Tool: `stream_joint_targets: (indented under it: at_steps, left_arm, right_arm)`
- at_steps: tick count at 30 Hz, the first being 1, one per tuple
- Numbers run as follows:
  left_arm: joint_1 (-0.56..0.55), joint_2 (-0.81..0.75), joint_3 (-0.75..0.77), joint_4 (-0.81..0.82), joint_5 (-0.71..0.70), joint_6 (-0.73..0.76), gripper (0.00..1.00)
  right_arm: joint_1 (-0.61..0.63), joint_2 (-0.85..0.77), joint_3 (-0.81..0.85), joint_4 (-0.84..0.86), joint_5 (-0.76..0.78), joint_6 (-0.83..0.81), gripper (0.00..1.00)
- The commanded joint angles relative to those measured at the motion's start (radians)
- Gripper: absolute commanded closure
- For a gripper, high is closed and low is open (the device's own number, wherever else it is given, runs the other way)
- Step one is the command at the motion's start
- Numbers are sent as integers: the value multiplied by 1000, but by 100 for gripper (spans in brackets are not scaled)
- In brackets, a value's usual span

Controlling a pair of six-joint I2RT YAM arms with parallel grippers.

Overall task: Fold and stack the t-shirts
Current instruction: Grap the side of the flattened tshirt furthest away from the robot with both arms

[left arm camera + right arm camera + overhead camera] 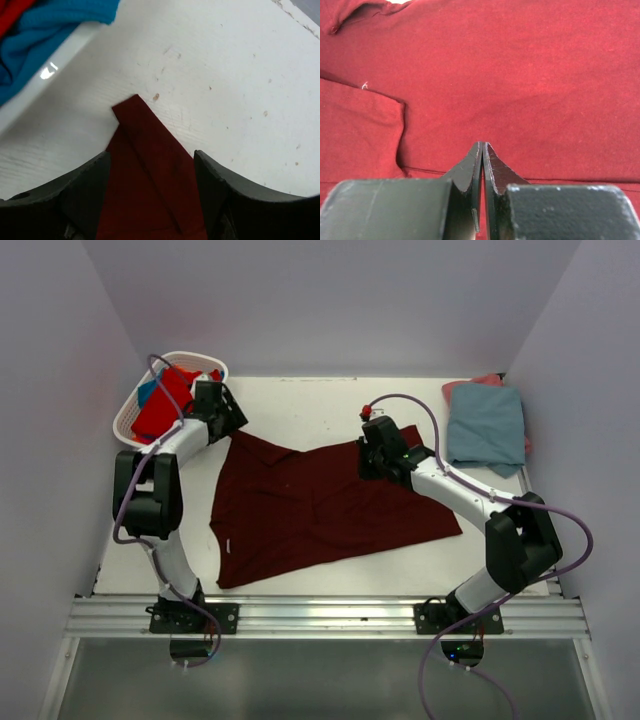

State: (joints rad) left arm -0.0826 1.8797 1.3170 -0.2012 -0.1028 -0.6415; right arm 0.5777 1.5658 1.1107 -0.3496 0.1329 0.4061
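White table (330,405) bears a dark maroon t-shirt (320,510), spread mostly flat.

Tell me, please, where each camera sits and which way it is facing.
Top external: above and behind the bases, looking down on table, both arms, maroon t-shirt, basket.
Left wrist: on the left arm, past the open left gripper at a shirt corner and the basket.
Right wrist: looking past the shut right gripper at maroon cloth.
All three share the maroon t-shirt.
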Motion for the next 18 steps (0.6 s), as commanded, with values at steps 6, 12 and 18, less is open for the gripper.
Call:
stream_joint_targets:
  at_steps: [6,12,18]
  left_arm:
    - [64,128,157,16,73,60,34]
    - [75,179,136,6,98,28,54]
    - [75,196,102,6,98,8,62]
  right_arm:
    - [1,-12,0,9,-26,-6,95]
    - [1,-12,-2,6,-19,-4,96]
    - [-1,-9,-3,8,-21,-4,97]
